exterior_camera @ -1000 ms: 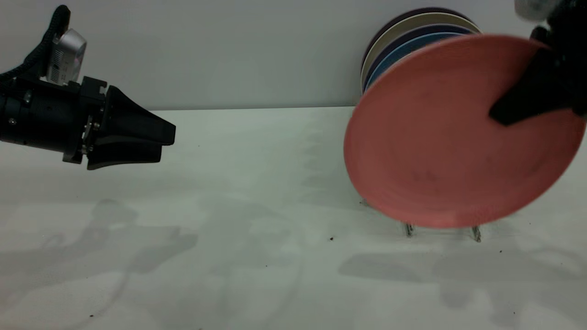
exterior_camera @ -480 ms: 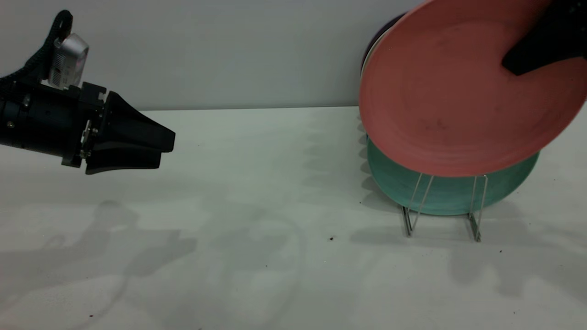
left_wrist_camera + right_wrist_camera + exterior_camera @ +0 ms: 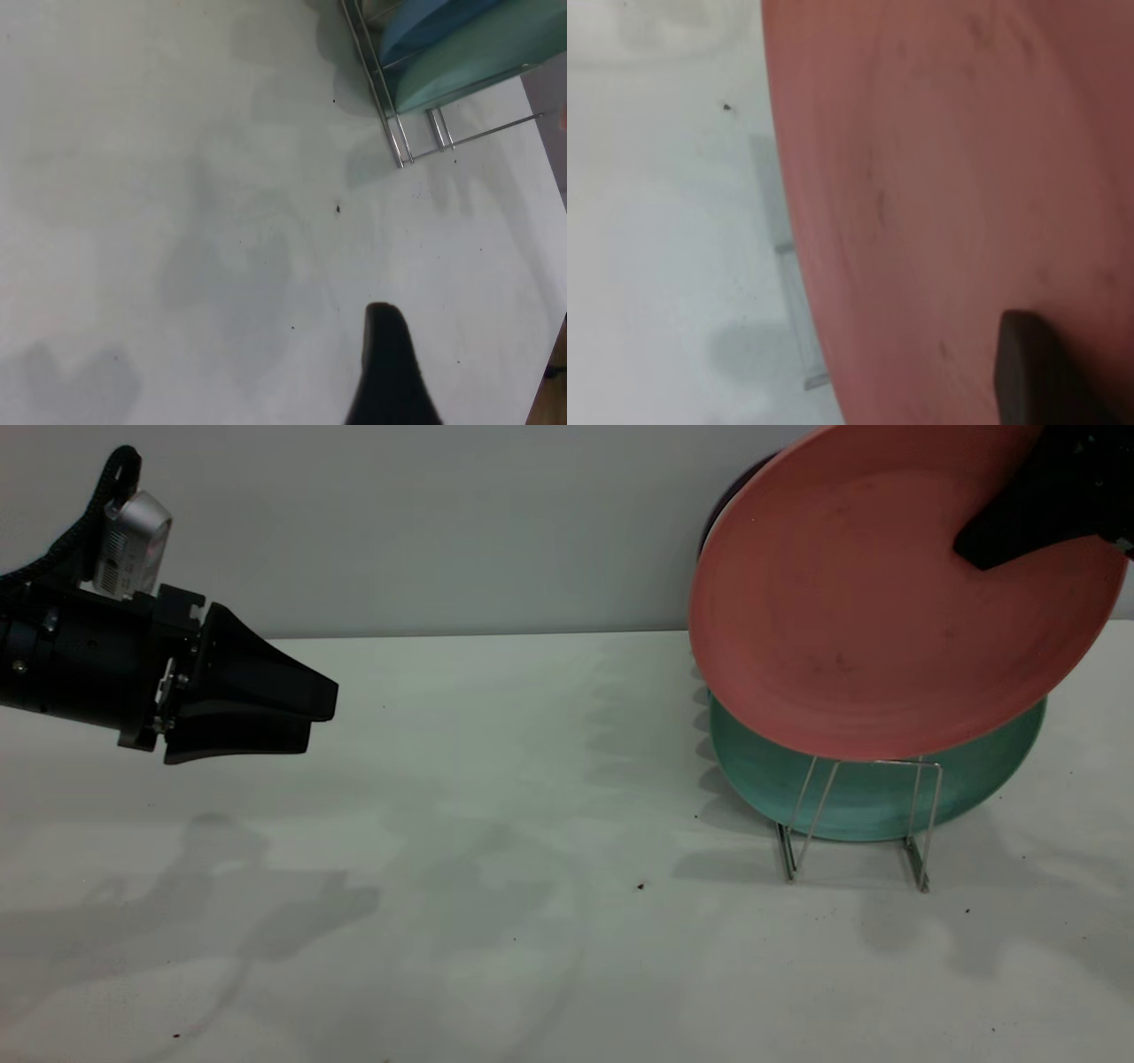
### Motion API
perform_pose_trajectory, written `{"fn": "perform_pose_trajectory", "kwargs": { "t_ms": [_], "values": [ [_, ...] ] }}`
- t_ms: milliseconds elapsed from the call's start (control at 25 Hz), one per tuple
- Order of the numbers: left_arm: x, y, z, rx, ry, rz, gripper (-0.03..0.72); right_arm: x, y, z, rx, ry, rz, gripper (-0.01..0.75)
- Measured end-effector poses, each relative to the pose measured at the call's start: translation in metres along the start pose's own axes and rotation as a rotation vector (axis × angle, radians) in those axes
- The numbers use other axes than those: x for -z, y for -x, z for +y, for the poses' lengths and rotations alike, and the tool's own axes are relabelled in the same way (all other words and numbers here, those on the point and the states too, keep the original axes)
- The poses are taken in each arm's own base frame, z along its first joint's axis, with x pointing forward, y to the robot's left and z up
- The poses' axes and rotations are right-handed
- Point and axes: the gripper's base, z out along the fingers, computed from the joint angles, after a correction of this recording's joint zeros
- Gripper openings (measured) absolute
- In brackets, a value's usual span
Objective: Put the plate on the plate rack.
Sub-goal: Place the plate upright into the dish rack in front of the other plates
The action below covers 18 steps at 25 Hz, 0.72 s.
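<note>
Up at the exterior view's top right, the right gripper (image 3: 1019, 536) is clamped on the salmon-pink plate (image 3: 868, 620), one black finger (image 3: 1001, 536) lying across its face. Plate's held tilted in the air, lower rim just over the front wire loops of the plate rack (image 3: 855, 824), overlapping the teal-green plate (image 3: 886, 802) that stands in the rack. Behind, a sliver of a dark plate (image 3: 722, 500) shows. Left gripper (image 3: 310, 713) hangs over the white table (image 3: 496, 850) at far left, well apart from the rack, fingers open, holding nothing.
</note>
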Motion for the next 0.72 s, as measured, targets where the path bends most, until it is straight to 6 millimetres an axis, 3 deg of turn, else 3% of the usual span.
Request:
{"fn": "perform_pose_trajectory", "kwargs": {
  "t_ms": [720],
  "values": [
    [0.0, -0.0013, 0.0001, 0.007, 0.001, 0.015, 0.526, 0.0041, -0.0075, -0.0067, -0.021, -0.027, -0.019, 0.118]
  ]
}}
